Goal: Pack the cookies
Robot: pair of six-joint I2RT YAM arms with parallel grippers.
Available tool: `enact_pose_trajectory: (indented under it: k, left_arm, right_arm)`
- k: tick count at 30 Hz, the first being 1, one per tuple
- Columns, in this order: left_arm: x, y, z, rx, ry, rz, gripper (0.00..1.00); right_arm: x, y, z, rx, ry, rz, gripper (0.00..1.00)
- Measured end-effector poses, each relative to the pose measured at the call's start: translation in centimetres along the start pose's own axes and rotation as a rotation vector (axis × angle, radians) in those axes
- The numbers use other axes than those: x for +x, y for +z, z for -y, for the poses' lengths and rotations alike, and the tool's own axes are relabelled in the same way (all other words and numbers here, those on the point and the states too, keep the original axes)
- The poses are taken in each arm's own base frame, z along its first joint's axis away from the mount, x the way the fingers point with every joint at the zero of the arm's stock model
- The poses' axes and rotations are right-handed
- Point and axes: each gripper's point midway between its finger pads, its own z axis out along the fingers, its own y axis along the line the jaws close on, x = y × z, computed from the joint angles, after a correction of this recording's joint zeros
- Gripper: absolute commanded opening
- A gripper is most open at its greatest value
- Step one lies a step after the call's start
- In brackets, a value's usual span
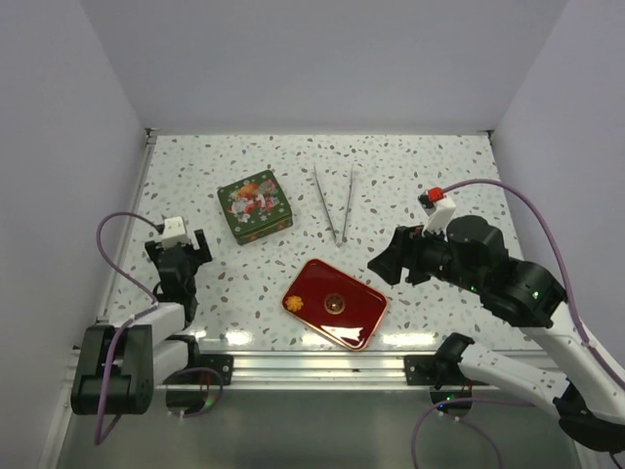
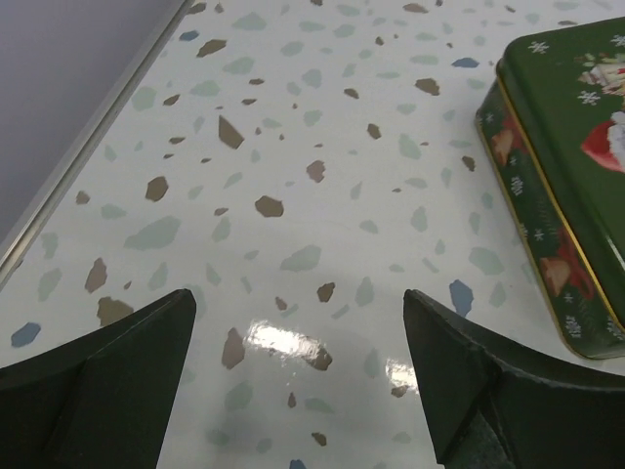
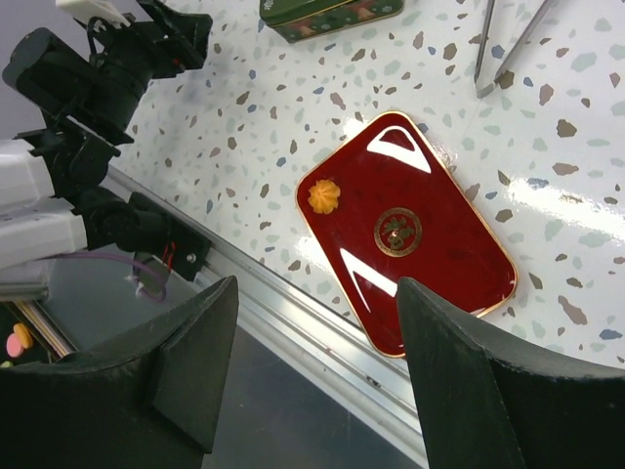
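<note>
One orange flower-shaped cookie (image 1: 294,305) lies at the left corner of a red lacquer tray (image 1: 347,311) near the table's front edge; it also shows in the right wrist view (image 3: 324,196) on the tray (image 3: 439,264). A closed green Christmas tin (image 1: 254,205) stands behind the tray, and its corner shows in the left wrist view (image 2: 566,147). My left gripper (image 1: 182,256) is open and empty over bare table left of the tin. My right gripper (image 1: 393,256) is open and empty, held above the table right of the tray. Other cookies are out of view.
Metal tongs (image 1: 335,200) lie behind the tray, right of the tin. An aluminium rail (image 1: 312,366) runs along the table's front edge. White walls close the left, back and right sides.
</note>
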Motion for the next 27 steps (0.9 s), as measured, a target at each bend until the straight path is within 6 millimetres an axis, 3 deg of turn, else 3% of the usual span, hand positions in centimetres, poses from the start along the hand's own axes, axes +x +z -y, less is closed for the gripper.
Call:
enact_pose_trajectory:
  k: [14, 19, 24, 27]
  left_arm:
    - [-2.5, 3.8, 3.9, 0.143, 0.007, 0.099, 0.94]
    - [-1.3, 3.3, 6.3, 0.228, 0.052, 0.112, 0.99]
    - [-2.3, 3.1, 6.5, 0.235, 0.057, 0.156, 1.00]
    - [-2.7, 3.1, 6.5, 0.235, 0.054, 0.171, 1.00]
  right_arm:
    - [0.7, 0.0, 0.5, 0.024, 0.010, -0.028, 0.72]
    - [1.1, -0.6, 0.8, 0.027, 0.032, -0.026, 0.73]
    - [2.3, -1.1, 1.8, 0.049, 0.056, -0.028, 0.73]
    - [2.6, -1.1, 2.4, 0.074, 0.060, -0.032, 0.94]
